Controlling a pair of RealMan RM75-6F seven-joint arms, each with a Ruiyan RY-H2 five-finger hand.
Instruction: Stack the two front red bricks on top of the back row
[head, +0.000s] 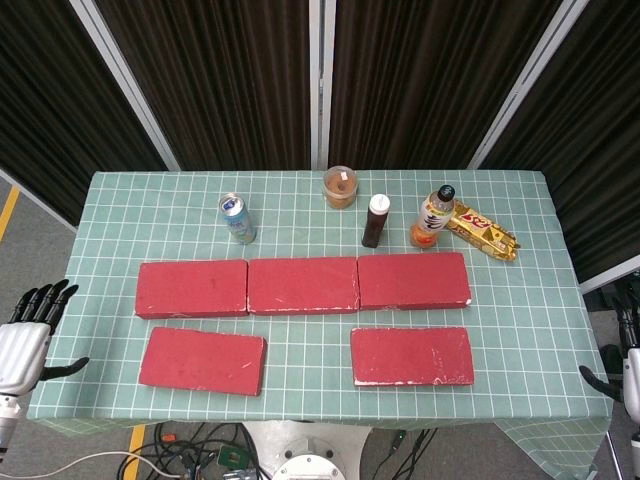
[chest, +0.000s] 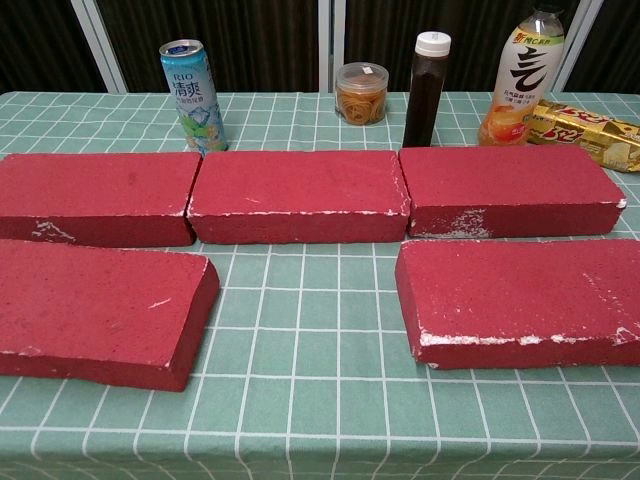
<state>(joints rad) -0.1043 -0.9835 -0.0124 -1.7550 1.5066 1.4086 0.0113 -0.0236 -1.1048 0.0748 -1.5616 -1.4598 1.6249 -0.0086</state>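
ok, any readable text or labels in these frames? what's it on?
"RIO": blue can, top of its label; the characters below it are too small to read.
"元": large character on the tall bottle; the smaller print above it is unreadable.
Gold snack packet: red lettering, too blurred to read.
Dark bottle, round jar, bricks: no text.
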